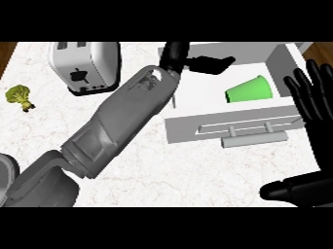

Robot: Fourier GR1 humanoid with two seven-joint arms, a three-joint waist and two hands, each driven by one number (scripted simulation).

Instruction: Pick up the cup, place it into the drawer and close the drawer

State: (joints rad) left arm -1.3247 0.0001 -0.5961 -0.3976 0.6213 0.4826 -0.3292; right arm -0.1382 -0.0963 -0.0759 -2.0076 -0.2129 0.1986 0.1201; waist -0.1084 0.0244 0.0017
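Cup [250,90] is lying in the open drawer [191,129].
Left hand [207,63] is hovering empty, uncurled; right hand [319,99] is resting spread; drawer is awaiting closing.

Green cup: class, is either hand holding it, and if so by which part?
Nothing is held. The green cup lies in the open drawer, apart from the left hand; the right hand rests open at the view's right.

No legible text anywhere
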